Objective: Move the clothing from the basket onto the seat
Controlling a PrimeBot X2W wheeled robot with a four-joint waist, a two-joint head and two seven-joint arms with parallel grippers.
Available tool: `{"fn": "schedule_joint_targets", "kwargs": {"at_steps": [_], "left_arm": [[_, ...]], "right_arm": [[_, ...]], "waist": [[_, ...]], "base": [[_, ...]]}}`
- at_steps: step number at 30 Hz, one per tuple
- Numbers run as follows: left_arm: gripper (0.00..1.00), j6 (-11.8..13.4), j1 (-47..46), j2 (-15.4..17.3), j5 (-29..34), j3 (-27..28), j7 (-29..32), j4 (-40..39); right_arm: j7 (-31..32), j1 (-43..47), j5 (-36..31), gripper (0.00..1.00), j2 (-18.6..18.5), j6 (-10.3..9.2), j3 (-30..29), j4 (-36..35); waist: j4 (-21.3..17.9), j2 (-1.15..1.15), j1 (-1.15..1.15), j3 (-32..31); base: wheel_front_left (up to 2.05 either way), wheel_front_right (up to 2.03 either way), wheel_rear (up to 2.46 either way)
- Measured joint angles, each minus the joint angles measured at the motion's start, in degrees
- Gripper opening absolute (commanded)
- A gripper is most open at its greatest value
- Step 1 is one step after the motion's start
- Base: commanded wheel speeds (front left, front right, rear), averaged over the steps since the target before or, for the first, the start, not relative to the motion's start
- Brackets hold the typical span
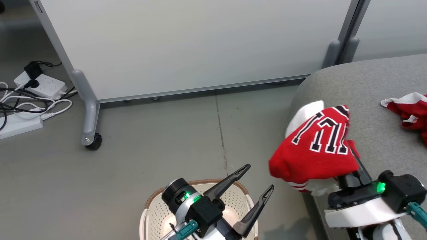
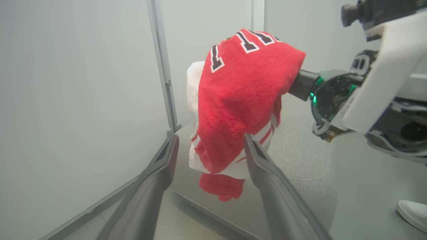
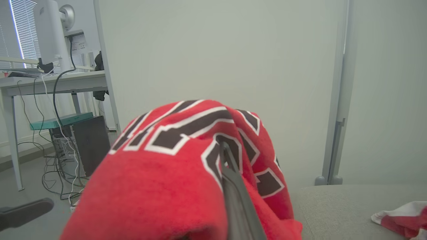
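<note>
Right hand (image 1: 357, 163) is clamped shut on a red jersey (image 1: 317, 150) hanging over the seat (image 1: 377, 100) at its 8 o'clock corner. I'd carry it further in toward 2 o'clock, near the other jersey (image 1: 408, 111), before letting go, or it'll probably slide off. Left hand (image 1: 260, 176) gapes wide and empty over the basket (image 1: 153, 200).

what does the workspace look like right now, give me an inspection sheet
surface: grey floor; grey seat on the right
job's things: jersey held up by the seat's corner; second jersey lying on the seat; basket under the left arm
clutter: nothing seen
claws: left claw open over the basket; right claw shut on the jersey
cables: power strips and cords on the floor, far left
surroundings: wheeled partition; desk; a shoe
</note>
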Motion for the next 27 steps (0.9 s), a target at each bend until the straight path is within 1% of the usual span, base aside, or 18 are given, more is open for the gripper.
{"fn": "schedule_joint_targets", "kwargs": {"at_steps": [4, 10, 18, 27], "left_arm": [[1.00, 0.00, 1.22, 0.49, 0.16, -0.08, -0.01, 0.66], [1.00, 0.00, 3.27, 2.16, 0.09, -1.08, -0.01, 2.34], [1.00, 0.00, 5.09, 2.92, -0.56, -1.37, -0.01, 5.73], [1.00, 0.00, 5.72, 2.18, -0.83, -1.46, -0.01, 7.24]], "right_arm": [[0.00, 1.19, -0.09, 0.00, -0.02, 0.00, -2.86, 0.35], [0.00, 3.25, 0.49, 0.00, 0.18, 0.00, -6.46, 2.26], [0.00, 4.07, 1.45, 0.00, 0.57, 0.00, -6.67, 3.98], [0.00, 4.07, 1.41, 0.00, 0.53, 0.00, -6.66, 4.49]], "waist": [[-0.06, 0.00, 0.00, -0.34], [-0.22, 0.00, 0.00, -0.61], [-0.49, 0.00, 0.00, -0.74], [-0.63, 0.00, 0.00, -0.82]], "base": [[0.00, 0.00, 0.00], [0.00, 0.00, 0.00], [0.00, 0.00, 0.00], [0.00, 0.00, 0.00]]}}
